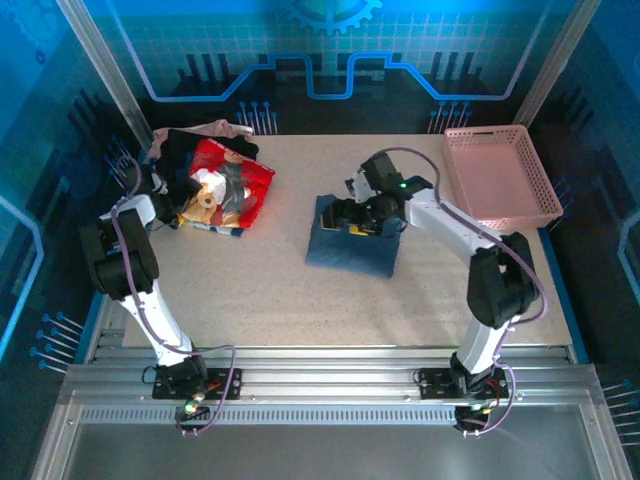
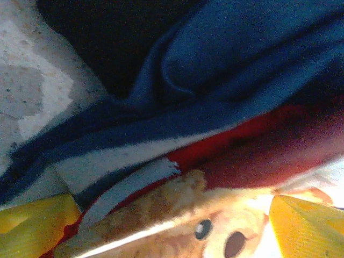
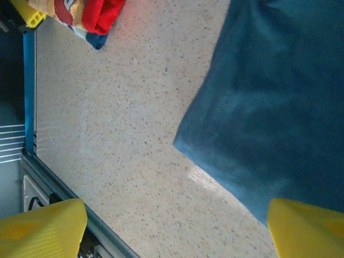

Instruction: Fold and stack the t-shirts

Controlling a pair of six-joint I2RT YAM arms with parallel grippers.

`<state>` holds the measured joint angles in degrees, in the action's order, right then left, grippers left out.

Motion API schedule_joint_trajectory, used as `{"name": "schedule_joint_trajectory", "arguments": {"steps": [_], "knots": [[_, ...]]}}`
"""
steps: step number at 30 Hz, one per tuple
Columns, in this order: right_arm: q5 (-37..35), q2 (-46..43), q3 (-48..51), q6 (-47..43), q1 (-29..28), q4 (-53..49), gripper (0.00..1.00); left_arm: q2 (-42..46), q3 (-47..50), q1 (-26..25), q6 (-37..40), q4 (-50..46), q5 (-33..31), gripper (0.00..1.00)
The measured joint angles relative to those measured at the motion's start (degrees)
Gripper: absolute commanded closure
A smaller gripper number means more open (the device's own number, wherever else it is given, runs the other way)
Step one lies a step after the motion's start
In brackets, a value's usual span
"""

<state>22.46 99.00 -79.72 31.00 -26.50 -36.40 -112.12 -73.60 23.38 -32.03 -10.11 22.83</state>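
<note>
Slate-blue t-shirt (image 1: 345, 250), speckled table (image 1: 280, 290), blue walls (image 1: 200, 40)

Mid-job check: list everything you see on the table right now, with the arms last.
red shirt: one, red with a teddy-bear print, on the pile at the table's far left
black shirt: one, black, same pile, behind the red one
beige shirt: one, beige, at the pile's far edge
blue shirt: one, dark slate-blue, folded, table centre
basket: one, pink lattice, far right corner
table: one, beige speckled
left gripper: one, yellow fingers, open, close over the red shirt
right gripper: one, yellow fingers, open, over the blue shirt's edge
</note>
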Motion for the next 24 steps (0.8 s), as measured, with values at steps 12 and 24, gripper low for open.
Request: {"name": "schedule_joint_trajectory", "arguments": {"steps": [12,24], "knots": [[-0.81,-7.30,11.93,-3.34,15.85,-3.63,0.12,22.21,6.93,-9.03,3.76,-9.35,-5.05,0.06],[1.20,-8.81,15.41,-6.05,18.45,-4.26,0.12,33.24,8.63,-15.28,6.60,-24.09,-22.25,0.06]]}}
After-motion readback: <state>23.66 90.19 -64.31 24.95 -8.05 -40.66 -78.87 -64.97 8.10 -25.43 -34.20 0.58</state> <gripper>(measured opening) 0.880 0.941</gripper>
